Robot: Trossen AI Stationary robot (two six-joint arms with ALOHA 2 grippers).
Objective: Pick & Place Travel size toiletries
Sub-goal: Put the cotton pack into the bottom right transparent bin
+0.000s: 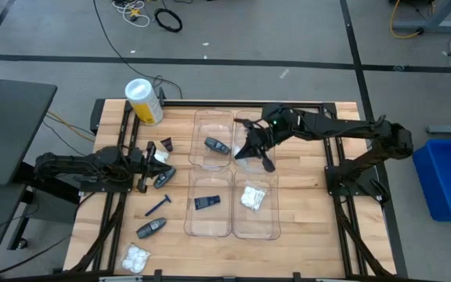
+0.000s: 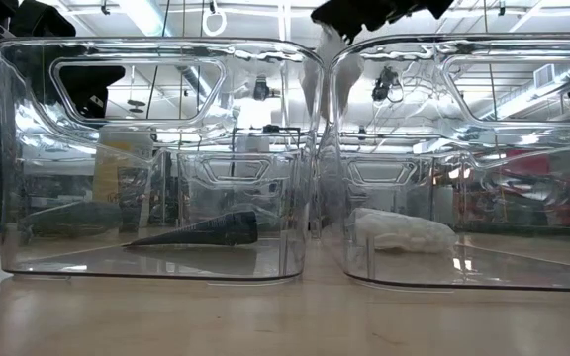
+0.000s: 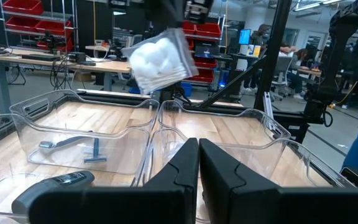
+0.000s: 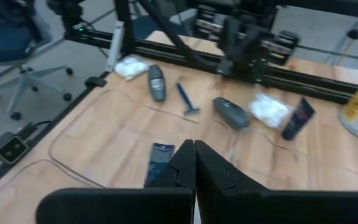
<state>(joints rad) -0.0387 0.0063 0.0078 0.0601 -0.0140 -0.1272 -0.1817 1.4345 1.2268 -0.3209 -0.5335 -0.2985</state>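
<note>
My right gripper [image 1: 250, 150] is pinched shut on a small white crinkly packet [image 3: 158, 59], hanging puffy and pillow-like above the clear, glossy plastic trays [image 1: 212, 125]. Below in the trays lie another white packet [image 1: 252, 197], a dark grey oval tube [image 1: 217, 146] and a flat dark sachet [image 1: 207, 202]. My left gripper [image 1: 145, 166] hovers closed and empty above the pale wooden surface [image 1: 304, 196], near a thin blue razor [image 1: 159, 206].

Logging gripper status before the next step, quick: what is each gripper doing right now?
Left gripper: closed, holding nothing, raised beside the trays.
Right gripper: closed on a white packet, held above the clear trays.
</note>
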